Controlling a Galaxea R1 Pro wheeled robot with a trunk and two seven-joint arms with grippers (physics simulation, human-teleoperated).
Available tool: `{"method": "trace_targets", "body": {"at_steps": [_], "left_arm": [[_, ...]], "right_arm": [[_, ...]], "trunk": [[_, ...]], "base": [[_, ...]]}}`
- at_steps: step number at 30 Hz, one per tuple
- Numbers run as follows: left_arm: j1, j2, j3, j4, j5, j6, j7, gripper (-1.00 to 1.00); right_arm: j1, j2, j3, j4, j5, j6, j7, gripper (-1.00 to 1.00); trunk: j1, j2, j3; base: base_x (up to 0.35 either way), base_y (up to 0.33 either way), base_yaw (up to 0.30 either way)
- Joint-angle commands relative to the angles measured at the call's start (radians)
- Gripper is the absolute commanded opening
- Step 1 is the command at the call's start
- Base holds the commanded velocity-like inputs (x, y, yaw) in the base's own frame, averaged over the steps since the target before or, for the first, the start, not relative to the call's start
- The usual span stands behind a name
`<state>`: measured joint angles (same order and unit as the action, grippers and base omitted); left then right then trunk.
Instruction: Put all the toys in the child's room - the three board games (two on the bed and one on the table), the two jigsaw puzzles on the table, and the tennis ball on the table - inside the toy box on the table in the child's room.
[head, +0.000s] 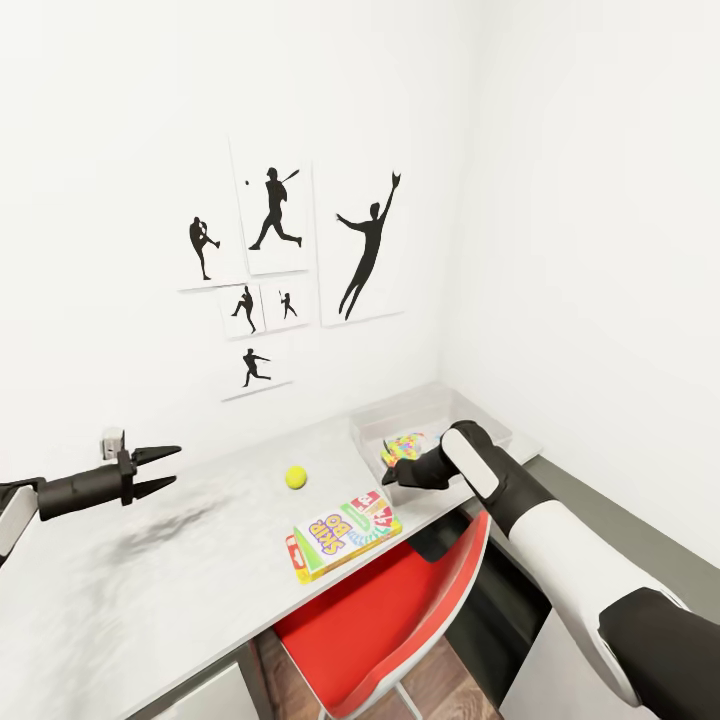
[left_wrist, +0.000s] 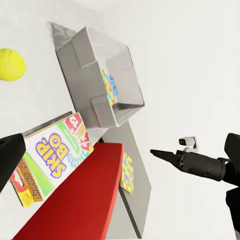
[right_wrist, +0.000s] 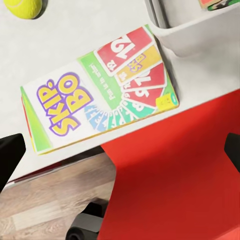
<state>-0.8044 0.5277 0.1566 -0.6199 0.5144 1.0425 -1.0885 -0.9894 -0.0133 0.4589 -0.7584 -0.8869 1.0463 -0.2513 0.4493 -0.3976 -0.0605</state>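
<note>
pale smooth desk (head: 180, 560) carrying round fuzzy tennis ball (head: 295, 477), flat glossy skip-bo box (head: 343, 533) and grey sloped-wall toy box (head: 400, 415); left fingers (head: 165, 470) spread and empty, level above desk; right gripper (head: 392, 474) beside toy box, state unclear.

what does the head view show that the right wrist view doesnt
Head view alone: the sports-silhouette wall pictures, the left gripper with fingers spread, the right arm by the toy box, and a multicoloured jigsaw puzzle inside that box.

Right wrist view alone: the SKIP BO cover's fanned number cards up close.

Both: the SKIP BO board game, the tennis ball, the red chair, the pale table and part of the toy box.
</note>
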Motion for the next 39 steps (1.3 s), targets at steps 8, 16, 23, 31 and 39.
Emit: {"method": "trace_targets", "body": {"at_steps": [8, 16, 23, 31, 39], "left_arm": [[-0.001, 0.014, 0.001, 0.000, -0.001, 0.004, -0.005, 1.00], [-0.001, 0.015, 0.001, 0.000, -0.001, 0.004, -0.005, 1.00], [-0.001, 0.015, 0.001, 0.000, -0.001, 0.004, -0.005, 1.00], [-0.001, 0.015, 0.001, 0.000, -0.002, 0.004, -0.005, 1.00], [-0.001, 0.015, 0.001, 0.000, -0.002, 0.004, -0.005, 1.00]], "right_arm": [[0.001, 0.000, 0.009, 0.009, -0.008, -0.002, -0.012, 1.00], [0.007, 0.001, 0.010, 0.010, -0.007, -0.004, -0.014, 1.00], [0.008, 0.001, 0.012, 0.011, -0.008, -0.057, -0.013, 1.00], [0.008, 0.001, 0.015, 0.011, -0.007, -0.086, -0.013, 1.00], [0.008, 0.000, 0.015, 0.011, -0.007, -0.087, -0.013, 1.00]], "trunk": [[0.001, -0.002, -0.005], [0.001, -0.002, -0.014], [0.001, -0.002, -0.023], [0.001, -0.002, -0.034], [0.001, -0.002, -0.046]], "base": [[0.000, 0.000, 0.048], [0.000, 0.000, 0.098], [0.000, 0.000, 0.107], [0.000, 0.000, 0.106], [0.000, 0.000, 0.098]]}}
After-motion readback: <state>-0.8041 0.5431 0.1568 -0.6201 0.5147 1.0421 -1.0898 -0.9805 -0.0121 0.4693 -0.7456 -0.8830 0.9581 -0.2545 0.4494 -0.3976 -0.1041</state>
